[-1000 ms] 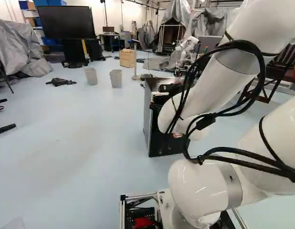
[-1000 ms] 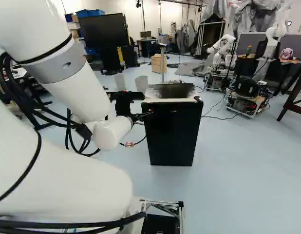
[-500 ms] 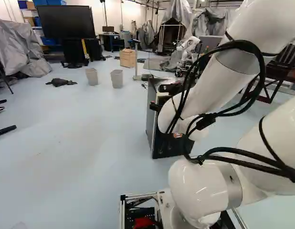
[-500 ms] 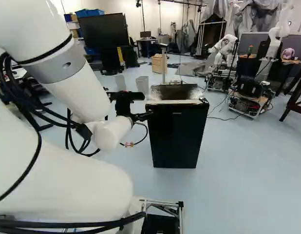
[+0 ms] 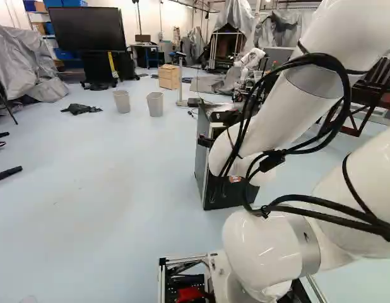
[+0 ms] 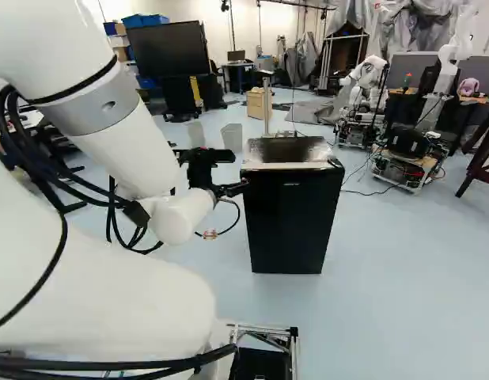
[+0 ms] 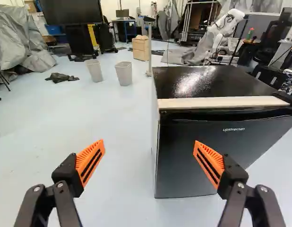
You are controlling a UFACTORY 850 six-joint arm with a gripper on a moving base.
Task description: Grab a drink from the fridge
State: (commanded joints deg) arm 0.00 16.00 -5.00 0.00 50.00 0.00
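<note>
Base [image 6: 260,366] moved slightly | fingers [image 6: 232,190] spread | fridge [image 7: 188,142] ahead, offset toward one finger

In the middle of the right base view, light is being reflected by the glossy black top of the fridge [image 6: 286,149], while a smooth, duller finish is being shown by its door [image 6: 292,226]. At the right of the left base view, glossy, smooth white is being presented by the arm [image 5: 264,246]. Pale wood is being displayed by the drawer cabinet [image 5: 166,77] at upper centre, and wrinkled grey sheeting [image 5: 24,57] is being seen at upper left.
</note>
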